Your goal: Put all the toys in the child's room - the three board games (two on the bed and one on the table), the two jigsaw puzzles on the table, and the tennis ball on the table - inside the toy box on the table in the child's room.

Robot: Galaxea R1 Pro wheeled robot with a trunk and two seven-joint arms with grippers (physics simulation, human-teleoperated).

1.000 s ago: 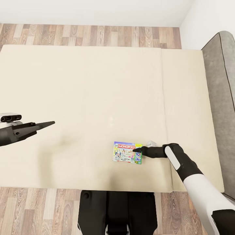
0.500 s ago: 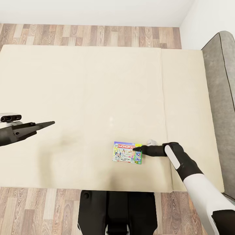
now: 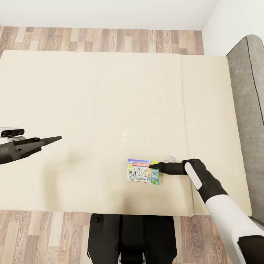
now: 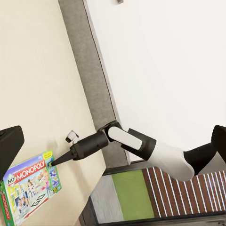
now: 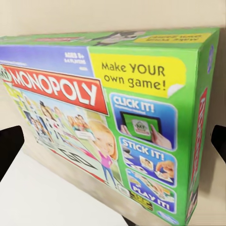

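Head view is showing a Monopoly board game (image 3: 143, 171) lying flat on the cream bed (image 3: 91, 110), in the lower middle of the frame, near the bed's front edge. At its right end the right gripper (image 3: 154, 167) is reaching in from the lower right, its dark tip overlapping the box's upper right corner; the fingers are wide open. At the far left of the frame the left gripper (image 3: 55, 139) is hanging over bare mattress, well apart from the game, its fingers wide open. A grey headboard (image 3: 249, 91) is running down the right edge, and wood floor (image 3: 91, 40) is showing across the top. Right wrist view is presenting the box (image 5: 113, 122) close up, green and blue with red lettering.
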